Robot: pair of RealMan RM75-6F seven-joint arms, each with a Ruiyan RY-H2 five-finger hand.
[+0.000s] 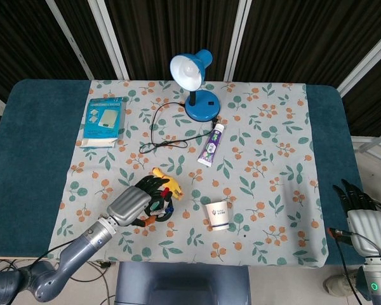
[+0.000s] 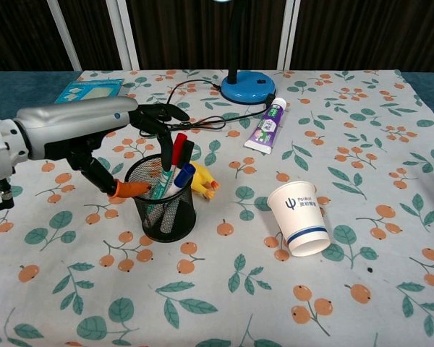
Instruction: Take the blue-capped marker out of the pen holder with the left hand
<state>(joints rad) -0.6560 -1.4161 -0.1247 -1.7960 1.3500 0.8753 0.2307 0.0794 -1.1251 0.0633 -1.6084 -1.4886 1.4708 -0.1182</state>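
Black wire mesh forms the pen holder (image 2: 160,199), which stands upright on the leaf-and-berry patterned tablecloth (image 1: 267,159) near the front edge, left of centre. The blue-capped marker (image 2: 179,179) stands inside it, leaning right against the rim, beside a red-capped marker (image 2: 176,150) and a black-capped marker (image 2: 186,152). The left hand (image 2: 126,134) hovers at the holder's left and far side with its fingers (image 2: 165,112) spread apart above the marker caps and its orange-tipped thumb (image 2: 130,189) at the left rim; it holds nothing, and whether any finger touches a cap cannot be told. A yellow toy (image 1: 167,182) lies just behind and to the right of the holder, touching or nearly touching it. A white paper cup (image 2: 301,217) stands to the right, apart from the holder with bare cloth between them. Farther back are a toothpaste tube (image 2: 266,126), a blue desk lamp (image 1: 195,86) with its black cord (image 2: 182,116) looping to the left, and a blue booklet (image 1: 103,121) at the far left of the cloth. Open cloth extends near and right of the cup. The right hand (image 1: 362,216) rests beyond the table's right near corner, fingers extended and apart, holding nothing.
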